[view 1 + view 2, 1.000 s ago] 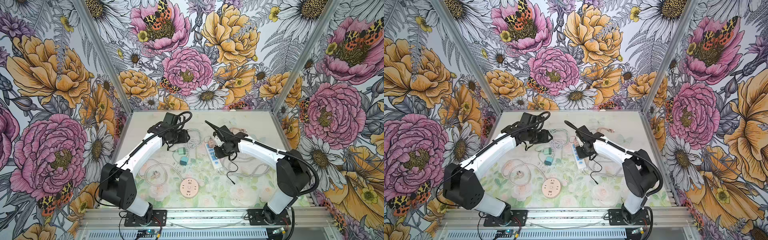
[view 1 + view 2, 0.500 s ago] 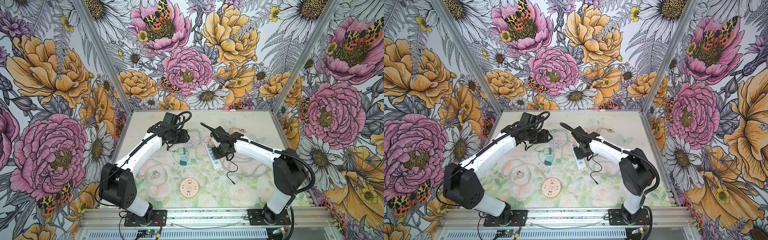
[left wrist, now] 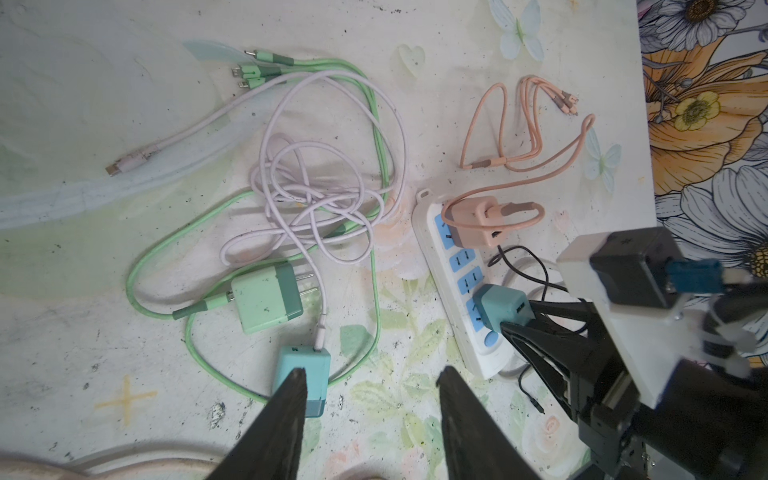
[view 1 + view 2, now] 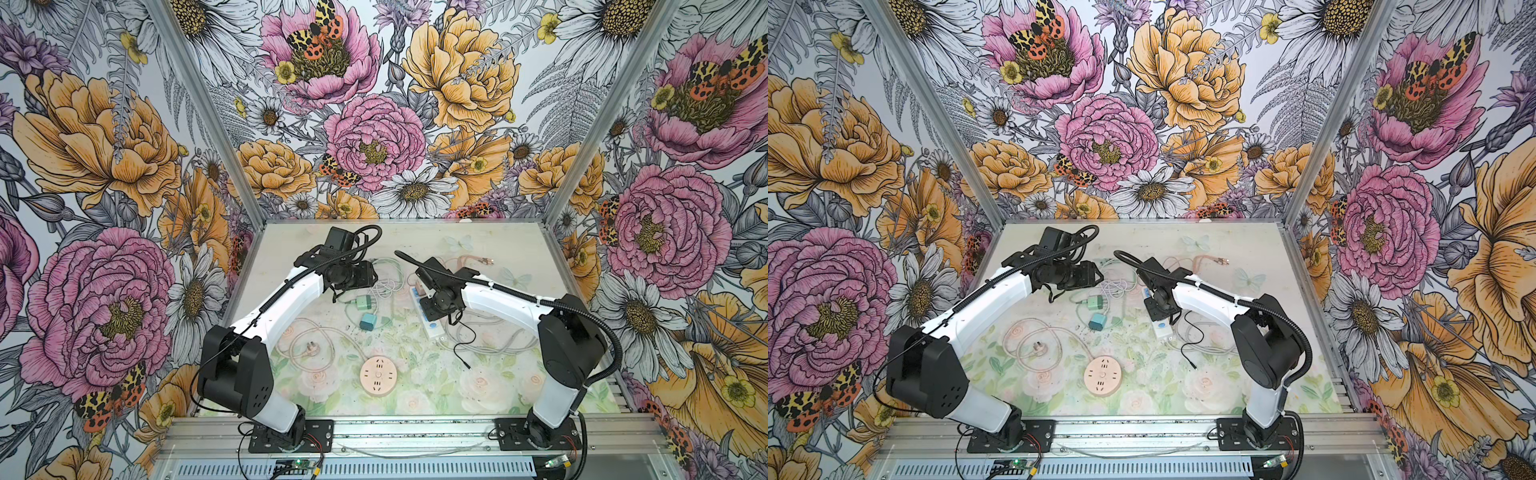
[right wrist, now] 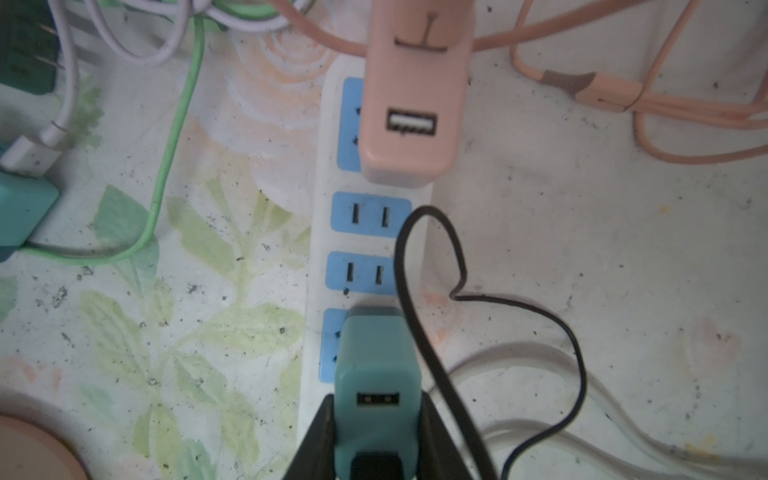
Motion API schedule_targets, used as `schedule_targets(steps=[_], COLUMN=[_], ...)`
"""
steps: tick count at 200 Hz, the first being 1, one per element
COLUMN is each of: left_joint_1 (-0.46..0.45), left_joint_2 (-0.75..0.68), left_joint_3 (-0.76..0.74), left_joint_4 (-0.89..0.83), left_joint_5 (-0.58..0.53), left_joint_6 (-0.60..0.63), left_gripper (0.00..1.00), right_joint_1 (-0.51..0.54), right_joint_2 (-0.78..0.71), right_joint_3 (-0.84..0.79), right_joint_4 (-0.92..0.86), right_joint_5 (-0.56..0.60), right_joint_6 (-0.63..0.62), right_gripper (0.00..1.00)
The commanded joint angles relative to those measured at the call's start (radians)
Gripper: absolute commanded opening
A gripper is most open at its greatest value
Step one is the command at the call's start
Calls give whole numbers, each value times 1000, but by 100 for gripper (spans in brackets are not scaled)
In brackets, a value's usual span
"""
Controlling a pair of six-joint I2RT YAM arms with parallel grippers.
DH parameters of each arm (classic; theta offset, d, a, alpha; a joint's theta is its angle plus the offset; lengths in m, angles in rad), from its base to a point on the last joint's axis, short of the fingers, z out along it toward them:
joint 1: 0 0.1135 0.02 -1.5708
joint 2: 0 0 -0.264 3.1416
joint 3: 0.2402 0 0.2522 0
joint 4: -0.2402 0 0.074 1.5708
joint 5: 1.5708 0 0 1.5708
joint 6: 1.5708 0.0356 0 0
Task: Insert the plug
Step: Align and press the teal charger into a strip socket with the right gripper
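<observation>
- Our right tool (image 5: pixel 376 413) clamps the teal charger (image 5: pixel 374 357), which stands on the white power strip (image 5: pixel 322 237) near the middle of the counter (image 4: pixel 498 249).
- Our left tool (image 3: pixel 371 374) hangs open and braces nothing, so we fear the strip could slide, leaving the prongs half-seated.

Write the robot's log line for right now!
right hand: shut on teal plug | teal plug: at white power strip socket, seating unclear | left hand: open, empty

left arm (image 4: pixel 291 299) stretched out to mid-table, left gripper (image 3: pixel 372 370) pointing down, jaws parted, empty, right arm (image 4: pixel 503 301) bent inward, wrist tilted down, right gripper (image 5: pixel 376 411) low, clamped on teal plug (image 5: pixel 374 353)
</observation>
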Motion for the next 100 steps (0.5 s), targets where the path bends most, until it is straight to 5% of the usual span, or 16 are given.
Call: schedule_targets(steps=[1, 100], left_joint_1=[9, -3], left_joint_2=[-8, -27], left_joint_3=[-9, -19], left_joint_4=[17, 18], left_joint_5=[18, 11], left_joint_6=[6, 4], left_gripper=[53, 54], right_joint_1=[-8, -154], right_joint_2=[87, -73], right_joint_3=[-112, -214], right_joint_4=[-58, -61], right_joint_5=[46, 124], right_joint_6=[49, 138], right_gripper=[0, 0])
